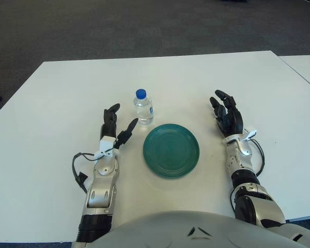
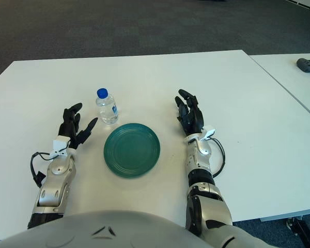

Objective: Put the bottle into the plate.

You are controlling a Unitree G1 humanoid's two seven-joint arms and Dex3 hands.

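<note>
I'm at the reach stage: the bottle (image 1: 143, 107) stands upright on the white worktop (image 1: 62, 103), just behind the green plate's (image 1: 171, 150) far left rim, and my left hand (image 1: 114, 126) sits near it with fingers spread, holding nothing. Next I judge it must close round the bottle's body and lift it across onto the plate, while my right hand (image 1: 226, 116) waits open to the plate's right. Only the right eye view shows a dark object (image 2: 308, 65) on the neighbouring table.
</note>
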